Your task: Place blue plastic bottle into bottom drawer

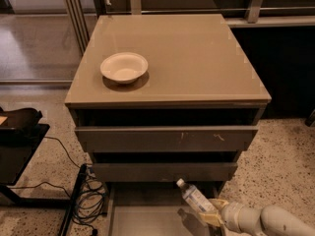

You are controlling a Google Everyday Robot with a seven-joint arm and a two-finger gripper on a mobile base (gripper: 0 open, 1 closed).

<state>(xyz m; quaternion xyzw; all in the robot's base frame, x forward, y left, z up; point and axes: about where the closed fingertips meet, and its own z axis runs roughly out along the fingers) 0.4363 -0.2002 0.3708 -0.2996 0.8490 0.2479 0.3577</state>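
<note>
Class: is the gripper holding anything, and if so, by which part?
The gripper, bottom right, holds the blue plastic bottle by its base end, cap pointing up-left, over the open bottom drawer.

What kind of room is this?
Likely an office or lab corner: a three-drawer cabinet on speckled floor, a glass partition, loose cables. The gripper, low at right, holds the blue plastic bottle over the bottom drawer.
</note>
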